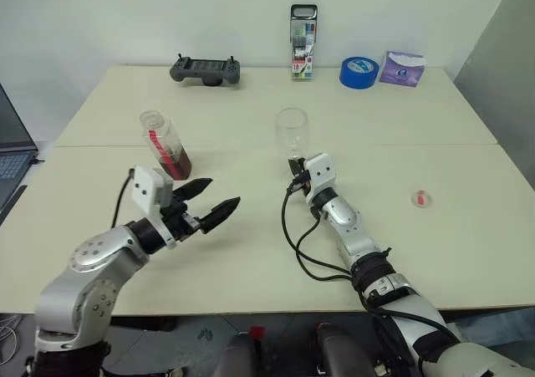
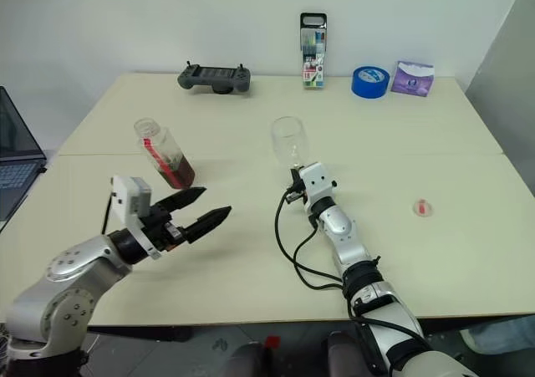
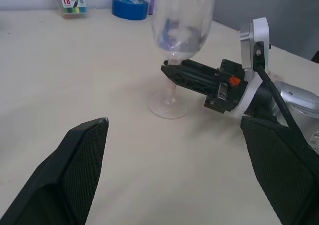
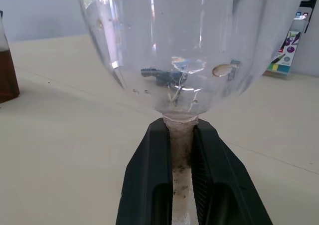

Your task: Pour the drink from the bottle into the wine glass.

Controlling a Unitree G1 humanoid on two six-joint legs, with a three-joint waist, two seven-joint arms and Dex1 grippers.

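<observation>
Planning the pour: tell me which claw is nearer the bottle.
Left. The left claw hangs open just in front of the bottle, not touching it. The right claw is farther off to the bottle's right, shut on the wine glass stem.

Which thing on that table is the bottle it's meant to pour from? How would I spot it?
Start at the pale table and go to its left half, beyond the open left gripper. The bottle stands there uncapped, clear plastic with a red label strip and dark reddish-brown drink at the bottom. The wine glass nearby is stemmed.
</observation>
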